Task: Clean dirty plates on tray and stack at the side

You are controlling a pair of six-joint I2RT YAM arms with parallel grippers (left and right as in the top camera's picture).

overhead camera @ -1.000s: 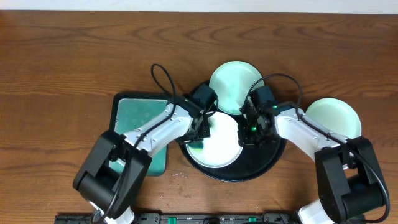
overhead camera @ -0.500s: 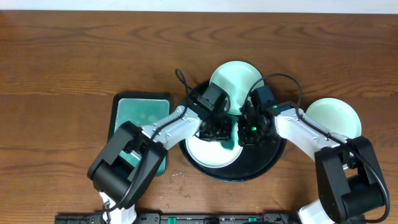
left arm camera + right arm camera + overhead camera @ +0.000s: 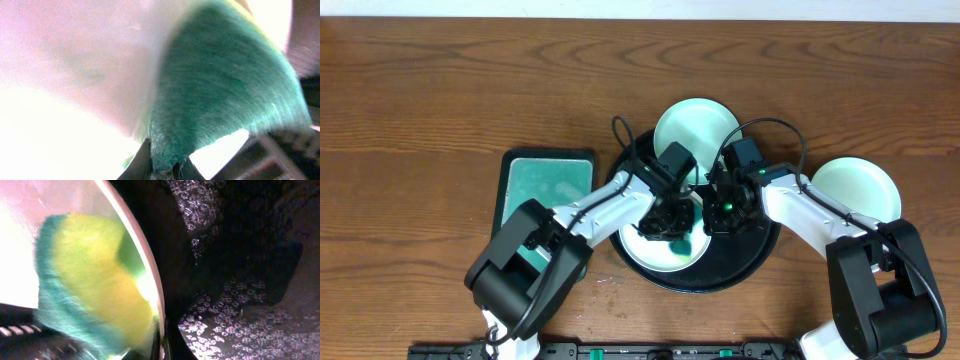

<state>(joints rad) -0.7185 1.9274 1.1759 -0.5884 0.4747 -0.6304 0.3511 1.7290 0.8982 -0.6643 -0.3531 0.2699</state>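
So, table: one, brown wood, everything sits on it.
Arms: two, left arm and right arm, both reaching in over the tray.
Tray: one, round glossy black, mid-table.
Pad: one, teal rectangle with a dark rim, just left of the tray.
Centre plate: first of three white-to-mint plates, lying in the tray under both grippers.
Far plate: second, overlapping the tray's far rim.
Right plate: third, on the table right of the tray, off it.
Sponge: one, yellow with a teal scrub face, pressed on the centre plate.
Left gripper: clamped on the sponge.
Right gripper: clenched, at the centre plate's right rim; contact unclear.
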